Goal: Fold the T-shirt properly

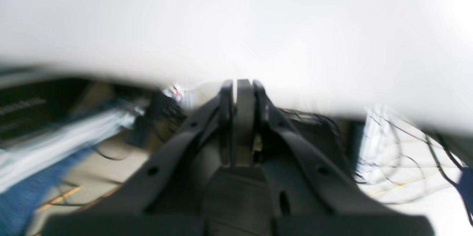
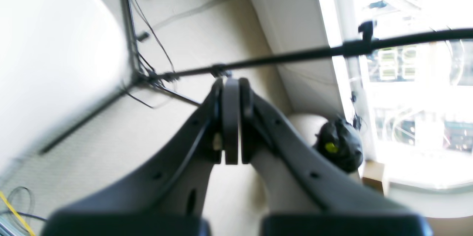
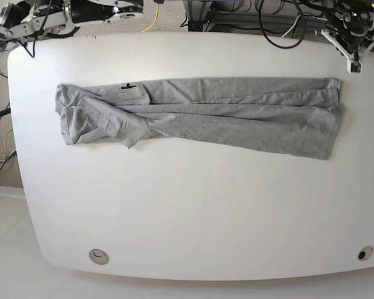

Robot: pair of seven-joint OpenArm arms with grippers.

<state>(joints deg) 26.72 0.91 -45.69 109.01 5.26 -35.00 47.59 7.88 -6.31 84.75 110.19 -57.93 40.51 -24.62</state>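
The grey T-shirt [image 3: 237, 118] lies on the white table [image 3: 193, 212], folded into a long band running left to right, with its dark collar label [image 3: 128, 86] near the left end. Both arms are drawn back beyond the far edge, apart from the cloth. The left arm [image 3: 354, 31] is at the far right corner. In its wrist view the left gripper [image 1: 240, 84] is shut with nothing between its fingers, facing the table's blurred edge. The right arm [image 3: 25, 22] is at the far left corner. The right gripper [image 2: 231, 82] is shut and empty, over the floor.
Two round grommets [image 3: 99, 255] [image 3: 363, 253] sit near the table's front edge. Cables [image 3: 280, 25] and arm bases line the far edge. A black tripod pole [image 2: 332, 49] crosses the right wrist view, with floor cables and a bright window behind.
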